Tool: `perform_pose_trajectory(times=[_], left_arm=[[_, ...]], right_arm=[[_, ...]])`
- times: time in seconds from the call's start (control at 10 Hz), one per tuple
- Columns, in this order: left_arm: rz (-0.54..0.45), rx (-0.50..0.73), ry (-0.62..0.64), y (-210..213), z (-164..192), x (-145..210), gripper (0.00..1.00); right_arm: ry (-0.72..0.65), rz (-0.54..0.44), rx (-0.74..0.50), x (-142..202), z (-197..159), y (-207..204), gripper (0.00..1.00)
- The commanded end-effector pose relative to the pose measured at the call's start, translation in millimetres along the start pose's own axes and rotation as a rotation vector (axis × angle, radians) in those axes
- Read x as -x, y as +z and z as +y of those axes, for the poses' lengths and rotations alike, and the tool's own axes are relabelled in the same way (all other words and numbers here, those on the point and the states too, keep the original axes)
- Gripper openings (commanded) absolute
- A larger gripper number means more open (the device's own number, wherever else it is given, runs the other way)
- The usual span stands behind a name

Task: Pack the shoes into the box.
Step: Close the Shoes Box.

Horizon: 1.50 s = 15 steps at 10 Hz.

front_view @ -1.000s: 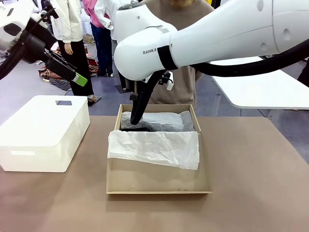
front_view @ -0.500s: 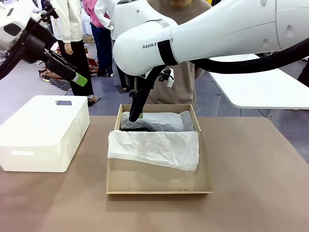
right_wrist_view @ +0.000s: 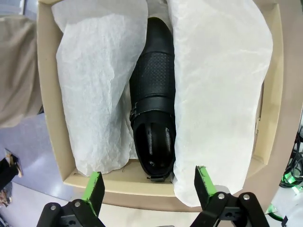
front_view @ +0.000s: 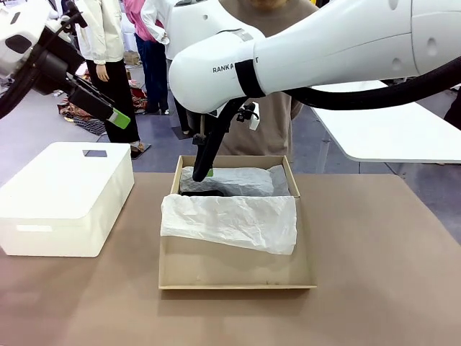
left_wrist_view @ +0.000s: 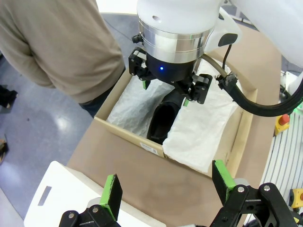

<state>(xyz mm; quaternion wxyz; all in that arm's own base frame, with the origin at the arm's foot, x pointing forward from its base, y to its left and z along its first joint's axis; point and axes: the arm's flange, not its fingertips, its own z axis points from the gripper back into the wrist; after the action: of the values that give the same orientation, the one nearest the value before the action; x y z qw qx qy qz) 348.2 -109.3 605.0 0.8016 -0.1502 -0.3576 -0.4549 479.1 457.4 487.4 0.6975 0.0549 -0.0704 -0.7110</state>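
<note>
The left tool point(left_wrist_view: 166, 187) hangs wide open and empty above the white box point(front_view: 65, 194). On the bench point(front_view: 374, 252), the cardboard box point(front_view: 238, 277) holds a black shoe point(right_wrist_view: 152, 94) between tissue paper point(right_wrist_view: 218, 85). The right tool point(right_wrist_view: 149, 183) hovers over it, jaws spread, gripping nothing.

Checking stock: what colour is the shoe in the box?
The shoe is black, clearest in the right wrist view.

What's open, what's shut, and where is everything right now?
box: open, lined with tissue paper.
shoe: lying in the box, between the tissue paper folds.
white box: shut.
left gripper: open, empty.
right gripper: open, empty, above the shoe.
</note>
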Motion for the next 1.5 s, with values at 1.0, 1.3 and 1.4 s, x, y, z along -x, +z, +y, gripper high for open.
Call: perform_pose_trajectory(times=[1.0, 1.3, 1.4], left_arm=[[-0.011, 0.016, -0.003, 0, 0, 0, 1.0], [-0.011, 0.016, -0.003, 0, 0, 0, 1.0], [-0.011, 0.016, -0.003, 0, 0, 0, 1.0]], right_arm=[[1.449, 0.032, 0.092, -154, -16, 99, 1.0], [1.46, 0.115, 0.109, -161, -22, 93, 1.0], [1.546, 0.051, 0.116, -150, -14, 100, 1.0]])
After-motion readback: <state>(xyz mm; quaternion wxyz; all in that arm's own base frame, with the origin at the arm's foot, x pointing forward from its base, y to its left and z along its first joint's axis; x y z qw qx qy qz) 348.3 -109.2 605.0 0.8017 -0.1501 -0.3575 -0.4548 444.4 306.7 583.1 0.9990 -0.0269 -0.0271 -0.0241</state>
